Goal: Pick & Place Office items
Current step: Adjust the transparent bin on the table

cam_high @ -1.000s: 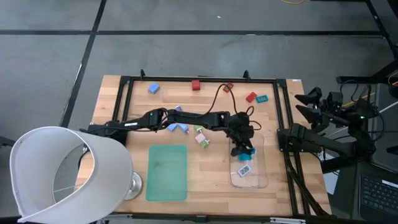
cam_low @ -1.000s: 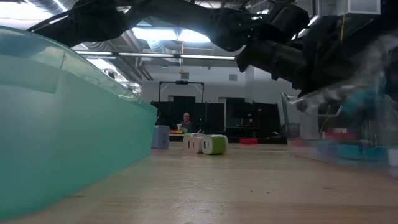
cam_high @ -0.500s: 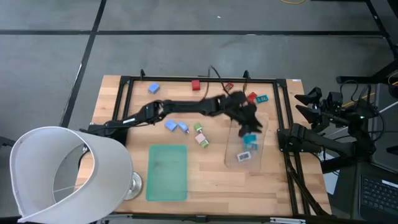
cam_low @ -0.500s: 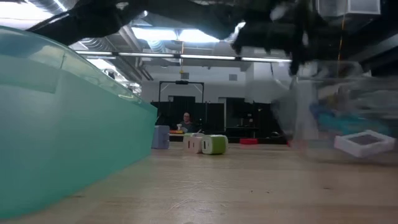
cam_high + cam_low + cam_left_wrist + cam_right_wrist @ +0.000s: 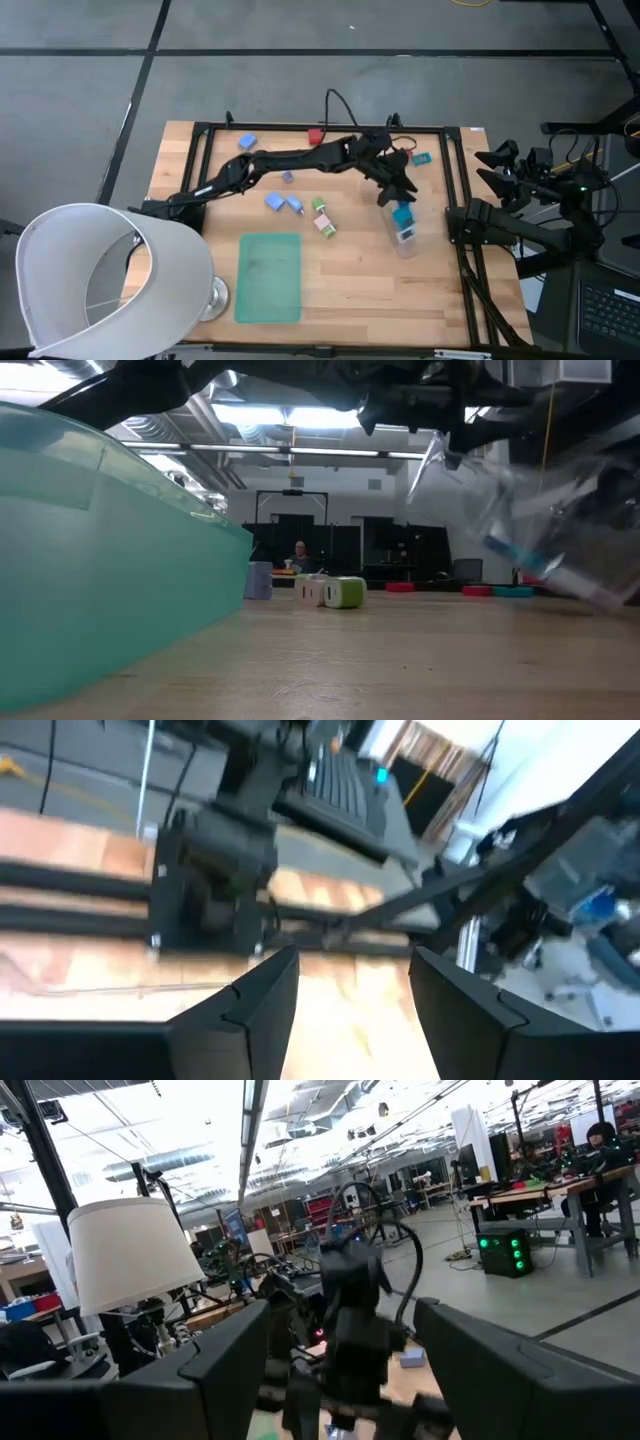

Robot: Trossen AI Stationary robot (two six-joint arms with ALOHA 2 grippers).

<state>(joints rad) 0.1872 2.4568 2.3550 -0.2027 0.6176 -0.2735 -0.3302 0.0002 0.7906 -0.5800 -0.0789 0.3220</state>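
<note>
My left gripper (image 5: 391, 188) reaches across the table and is part closed on the clear tray (image 5: 404, 232), which is tipped steeply, its high end at the gripper (image 5: 440, 435). A blue piece (image 5: 402, 214) and a white-labelled piece (image 5: 407, 236) lie inside, toward the low end. Loose on the wood are blue pieces (image 5: 247, 142) (image 5: 275, 202), a red one (image 5: 315, 136), a teal one (image 5: 421, 158), a green one (image 5: 320, 205) (image 5: 345, 592) and a pink one (image 5: 327, 226). My right gripper (image 5: 497, 165) waits open beyond the table's right edge. My left gripper holds the clear tray by its far end (image 5: 396, 200), coming from above and the left. The gripper's own body hides the place of contact. The tray hangs slanting down from the fingers toward the near edge (image 5: 530, 530). Whether its low end (image 5: 600, 598) touches the table, I cannot tell.
A green bin stands near the near edge, and its edge (image 5: 100, 560) fills the low view's left. A white lampshade (image 5: 90, 280) covers the near left corner. A black frame (image 5: 460, 180) rims the table. Bare wood shows between bin and tray.
My left gripper has moved toward the far edge and up, taking the tray's far end with it. The tray, flat on the table a second ago, slid toward the far edge, turned, then tipped up steeply. The two pieces inside slid toward its low end.
</note>
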